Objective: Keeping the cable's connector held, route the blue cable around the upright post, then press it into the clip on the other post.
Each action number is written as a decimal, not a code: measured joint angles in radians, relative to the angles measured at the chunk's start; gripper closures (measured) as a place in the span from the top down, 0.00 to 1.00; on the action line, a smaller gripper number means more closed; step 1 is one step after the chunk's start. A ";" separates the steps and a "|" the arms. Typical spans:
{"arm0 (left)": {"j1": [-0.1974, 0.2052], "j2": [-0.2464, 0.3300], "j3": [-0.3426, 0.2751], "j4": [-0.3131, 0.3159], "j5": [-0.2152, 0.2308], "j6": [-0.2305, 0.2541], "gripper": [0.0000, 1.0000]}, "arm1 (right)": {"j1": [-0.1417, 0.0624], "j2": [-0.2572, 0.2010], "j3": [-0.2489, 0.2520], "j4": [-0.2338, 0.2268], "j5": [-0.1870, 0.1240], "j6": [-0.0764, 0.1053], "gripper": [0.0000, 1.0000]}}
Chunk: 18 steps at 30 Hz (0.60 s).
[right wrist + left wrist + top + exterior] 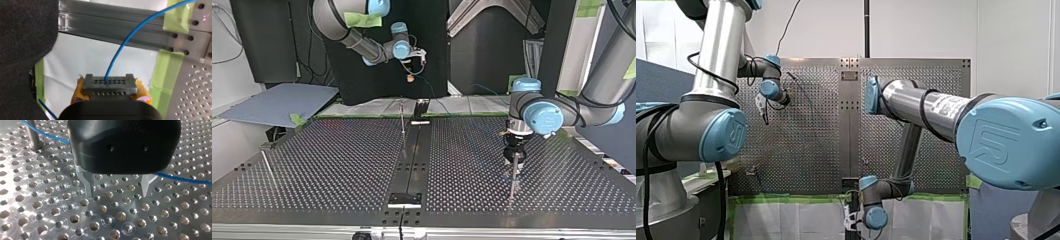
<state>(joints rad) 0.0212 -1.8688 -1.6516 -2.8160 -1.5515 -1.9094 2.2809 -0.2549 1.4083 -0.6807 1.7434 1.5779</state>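
Note:
In the right wrist view my right gripper [110, 94] is shut on a grey connector block [110, 83], squeezed between its yellow pads [78, 90]. The blue cable [130, 37] leaves the block's top and arcs away. In the top view that gripper [414, 55] hangs high beyond the table's far edge. My left gripper [118, 192] is open just above the perforated plate, nothing between its metal fingers [88, 185]. The blue cable [185, 179] runs behind those fingers, past an upright post [32, 132]. In the top view my left gripper [514, 156] sits just behind a thin post [513, 181].
A second thin post [403, 122] stands near the table's dark centre rail [412, 165]. A slanted rod [268, 167] stands at the top view's left. Green tape [160, 75] edges the plate. A grey board [277, 102] lies beyond the table's far left corner.

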 joint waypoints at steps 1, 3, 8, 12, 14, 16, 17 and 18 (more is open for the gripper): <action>0.000 0.000 0.000 0.000 0.000 -0.001 0.93 | -0.002 -0.008 0.008 -0.007 0.002 0.000 0.00; 0.000 0.000 0.000 0.000 0.000 -0.002 0.93 | -0.007 -0.028 0.028 -0.026 0.011 0.000 0.00; 0.000 0.000 0.000 0.000 -0.001 -0.007 0.93 | -0.020 -0.083 0.084 -0.081 0.028 0.002 0.00; 0.000 0.000 0.000 -0.001 -0.001 -0.011 0.93 | -0.030 -0.126 0.127 -0.124 0.045 0.003 0.00; 0.000 0.000 0.000 -0.002 -0.002 -0.013 0.93 | -0.034 -0.148 0.149 -0.146 0.055 0.005 0.00; 0.000 0.000 0.000 -0.003 -0.003 -0.016 0.93 | -0.039 -0.166 0.167 -0.164 0.062 0.011 0.00; 0.000 0.000 0.000 -0.003 -0.003 -0.017 0.93 | -0.041 -0.178 0.178 -0.175 0.065 0.015 0.00; 0.000 0.000 0.000 -0.003 -0.003 -0.019 0.93 | -0.043 -0.186 0.187 -0.184 0.067 0.017 0.00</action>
<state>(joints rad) 0.0212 -1.8689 -1.6517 -2.8192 -1.5549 -1.9283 2.2380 -0.4412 1.5951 -0.8644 1.8106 1.5945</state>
